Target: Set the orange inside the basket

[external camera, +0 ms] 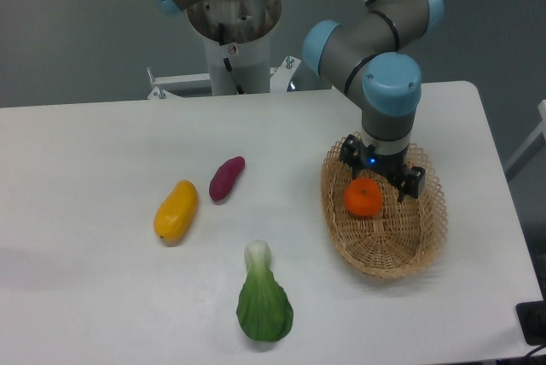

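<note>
The orange (363,197) is small, round and bright orange. It lies inside the oval tan wicker basket (422,237), in its far-left part. My gripper (381,186) points down over the far end of the basket, right above and slightly right of the orange. Its black fingers (413,184) stand apart, with a gap between the right one and the orange, so the gripper looks open and off the fruit. The left fingertip is hidden behind the orange.
An elongated yellow-orange fruit (176,210) and a purple sweet potato (226,178) lie left of centre on the white table (102,143). A green bok choy (263,301) lies near the front. The arm's base (232,24) stands at the back edge.
</note>
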Tool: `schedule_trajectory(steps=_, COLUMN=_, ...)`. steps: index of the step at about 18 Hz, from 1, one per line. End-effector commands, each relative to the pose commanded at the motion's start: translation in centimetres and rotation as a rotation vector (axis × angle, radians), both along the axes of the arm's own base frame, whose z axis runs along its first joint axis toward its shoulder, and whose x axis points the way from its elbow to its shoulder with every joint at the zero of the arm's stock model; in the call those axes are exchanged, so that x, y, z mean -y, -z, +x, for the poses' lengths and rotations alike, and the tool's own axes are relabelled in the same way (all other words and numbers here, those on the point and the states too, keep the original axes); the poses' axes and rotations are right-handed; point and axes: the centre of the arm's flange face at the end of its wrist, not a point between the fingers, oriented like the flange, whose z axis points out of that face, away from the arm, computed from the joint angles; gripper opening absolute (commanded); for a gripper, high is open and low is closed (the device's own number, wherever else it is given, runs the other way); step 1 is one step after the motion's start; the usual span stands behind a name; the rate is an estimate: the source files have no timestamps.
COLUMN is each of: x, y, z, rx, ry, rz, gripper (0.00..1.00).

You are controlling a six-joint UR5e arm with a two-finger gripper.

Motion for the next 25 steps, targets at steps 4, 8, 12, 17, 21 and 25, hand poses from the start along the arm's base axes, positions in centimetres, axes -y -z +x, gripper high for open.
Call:
schedule_trajectory(steps=4, x=-1.0, y=-2.6, z=-0.6, rx=-0.021, ry=0.002, rz=0.060, gripper=1.00)
schedule_trajectory(steps=8, x=-1.2, y=-2.8, z=-0.6, rx=-0.023, ry=0.003, rz=0.067, gripper=1.00)
schedule_trajectory(steps=12, x=-1.3, y=-2.8, z=-0.6, rx=-0.023, ry=0.005, rz=0.067, gripper=1.00)
schedule_trajectory(steps=17, x=-1.3, y=-2.6, z=-0.5, rx=-0.020, ry=0.005, rz=0.066, gripper=1.00)
schedule_trajectory(steps=21, x=-1.2, y=-2.4, z=-0.4, rx=-0.015, ry=0.004, rz=0.062, gripper=1.00)
schedule_trajectory(steps=25, x=-1.2, y=-2.3, z=-0.4, rx=-0.015, ry=0.003, rz=0.063, gripper=1.00)
